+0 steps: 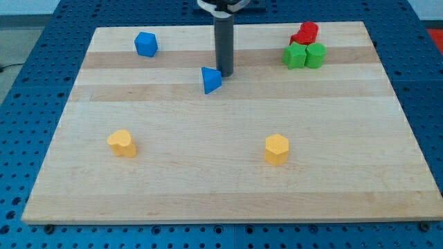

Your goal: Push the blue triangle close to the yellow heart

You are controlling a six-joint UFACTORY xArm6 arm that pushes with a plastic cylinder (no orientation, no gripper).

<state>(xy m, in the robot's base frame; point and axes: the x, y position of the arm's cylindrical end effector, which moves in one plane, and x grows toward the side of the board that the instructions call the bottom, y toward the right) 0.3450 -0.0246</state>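
Now my tip [226, 74] sits just beside the blue triangle [211, 80], at its far right corner, so close that contact or a hair's gap cannot be told apart; there is no claw on this rig, only a plain dark rod, so nothing is wide, narrow or holding anything. The triangle lies in the far middle of the wooden board [228, 194]; the yellow heart [122, 143] waits well apart from it, near and to the left; so the push has to run diagonally, toward the near left.

That is a decent starting side; the tip is already on the face opposite the heart; but I judge the line a touch shallow, since the heart sits more near than the tip's present angle would send the block; easing slightly farther behind the triangle before driving would aim it better. A triangle likes to spin off a rod; pressing on the middle of a flat face, not on a corner, should keep it tracking; short strokes with small corrections beat one long shove.

Obstacles look kind; the blue cube-like block [146, 44] at the far left stays off the path; the yellow hexagon [276, 149] sits near right, clear of it; two red blocks [305, 32] and two green blocks [304, 55] huddle far right, out of play. Slow down late; nudging the heart itself would spoil the finish.
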